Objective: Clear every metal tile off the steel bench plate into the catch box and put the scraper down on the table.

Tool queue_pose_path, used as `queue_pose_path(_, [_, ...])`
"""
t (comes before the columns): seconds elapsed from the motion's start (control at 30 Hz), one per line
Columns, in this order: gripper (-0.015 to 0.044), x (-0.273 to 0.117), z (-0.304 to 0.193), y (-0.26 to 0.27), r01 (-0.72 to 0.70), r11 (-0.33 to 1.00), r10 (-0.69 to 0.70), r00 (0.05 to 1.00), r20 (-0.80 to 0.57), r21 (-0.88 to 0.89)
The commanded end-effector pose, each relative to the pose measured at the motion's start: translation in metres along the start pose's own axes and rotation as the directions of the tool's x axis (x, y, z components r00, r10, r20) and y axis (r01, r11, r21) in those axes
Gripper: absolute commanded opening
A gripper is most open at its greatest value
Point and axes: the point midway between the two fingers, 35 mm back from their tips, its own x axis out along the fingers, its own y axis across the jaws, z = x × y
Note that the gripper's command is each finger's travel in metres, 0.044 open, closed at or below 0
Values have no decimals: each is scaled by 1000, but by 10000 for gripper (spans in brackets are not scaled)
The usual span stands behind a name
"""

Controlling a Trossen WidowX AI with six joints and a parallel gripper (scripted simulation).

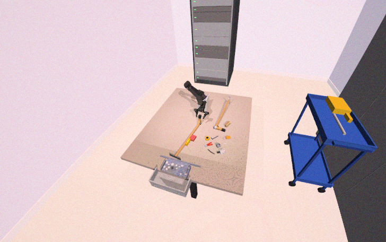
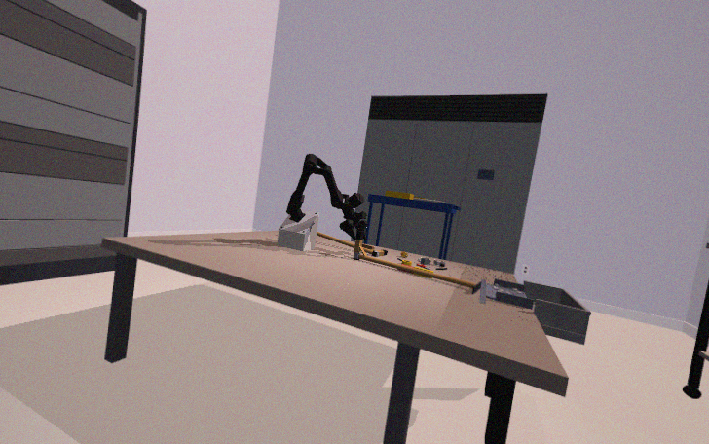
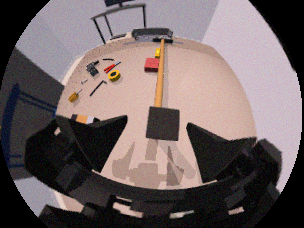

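Note:
The long scraper (image 1: 194, 129) (image 2: 418, 270) (image 3: 160, 85) lies along the table, its dark blade (image 1: 174, 156) at the near end of the steel plate (image 1: 176, 171) (image 2: 509, 299). Its grip stands upright with a black cap (image 3: 163, 123) on top. My gripper (image 1: 201, 114) (image 2: 360, 235) (image 3: 158, 122) is open over the grip; in the wrist view the cap shows between the spread fingertips, not clasped. Several small pale metal tiles (image 1: 167, 163) are scattered on the plate. The grey catch box (image 1: 167, 187) (image 2: 562, 319) is at the plate's far end. Its inside is partly shaded.
A red block (image 1: 193, 138) (image 3: 151, 64) and a yellow item (image 1: 187, 141) (image 3: 157, 52) lie beside the shaft. A second long-handled tool (image 1: 222, 113) lies off to one side. Yellow tape (image 1: 207, 138) (image 3: 114, 75), red pliers (image 1: 208, 145) and other small items lie near the table's middle.

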Motion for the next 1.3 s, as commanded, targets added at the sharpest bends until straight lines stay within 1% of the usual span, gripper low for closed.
queue_pose_path(0.0, [440, 6, 1, 0, -2, 1000, 2, 1000, 5, 0])
queue_pose_path(0.3, [440, 20, 0, -2, 3, 1000, -3, 1000, 11, -2])
queue_pose_path(0.73, [99, 16, -1, -2, 5, 1000, -5, 1000, 5, -2])
queue_pose_path(0.93, [59, 16, -1, -2, 5, 1000, -5, 1000, 5, -2])
queue_pose_path(1.0, [6, 16, -1, -2, 5, 1000, -5, 1000, 5, -2])
queue_pose_path(1.03, [0, 16, 0, -2, 5, 1000, -5, 1000, 5, -2])
queue_pose_path(1.27, [0, 15, 1, 0, 2, 1000, -2, 1000, 5, -6])
